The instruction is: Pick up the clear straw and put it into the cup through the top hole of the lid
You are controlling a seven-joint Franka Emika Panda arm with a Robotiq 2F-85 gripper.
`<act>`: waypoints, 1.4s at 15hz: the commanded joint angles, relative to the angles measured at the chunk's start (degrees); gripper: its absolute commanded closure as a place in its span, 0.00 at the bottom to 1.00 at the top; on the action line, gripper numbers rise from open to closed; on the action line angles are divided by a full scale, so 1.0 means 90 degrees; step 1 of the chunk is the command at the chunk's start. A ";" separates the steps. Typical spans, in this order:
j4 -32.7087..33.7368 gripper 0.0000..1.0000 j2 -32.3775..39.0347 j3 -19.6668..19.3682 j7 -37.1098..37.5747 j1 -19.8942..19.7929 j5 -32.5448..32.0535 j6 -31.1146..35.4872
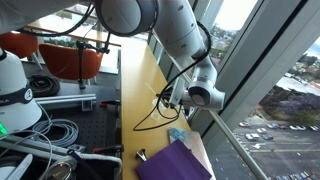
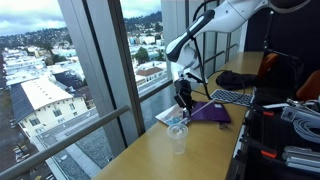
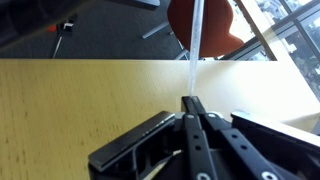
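My gripper (image 3: pixel 192 101) is shut on the clear straw (image 3: pixel 197 40), which sticks straight out past the fingertips in the wrist view. In both exterior views the gripper (image 2: pixel 183 101) (image 1: pixel 173 100) hangs above the wooden counter (image 2: pixel 200 150), close to the window. The clear cup with a lid (image 2: pixel 178 134) stands on the counter just below and in front of the gripper; it also shows in an exterior view (image 1: pixel 178 134). The cup is out of the wrist view. The straw is too thin to make out in the exterior views.
A purple folder (image 2: pixel 211 112) (image 1: pixel 175 160) lies on the counter next to the cup. A keyboard (image 2: pixel 232 97) sits behind it. Window glass (image 2: pixel 110 70) runs along the counter's edge. Orange chairs (image 1: pixel 70 58) and cables (image 1: pixel 50 135) stand on the room side.
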 commanded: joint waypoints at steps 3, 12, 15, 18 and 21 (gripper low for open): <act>0.0705 1.00 0.0547 0.0147 0.0269 -0.0029 0.0201 -0.0290; 0.1181 1.00 0.1030 0.0206 0.0519 -0.0010 0.0172 -0.0286; 0.1334 1.00 0.1165 0.0217 0.0677 -0.0010 0.0174 -0.0322; 0.1471 1.00 0.1244 0.0215 0.0866 -0.0001 0.0171 -0.0329; 0.1515 1.00 0.1271 0.0213 0.1060 0.0027 0.0159 -0.0338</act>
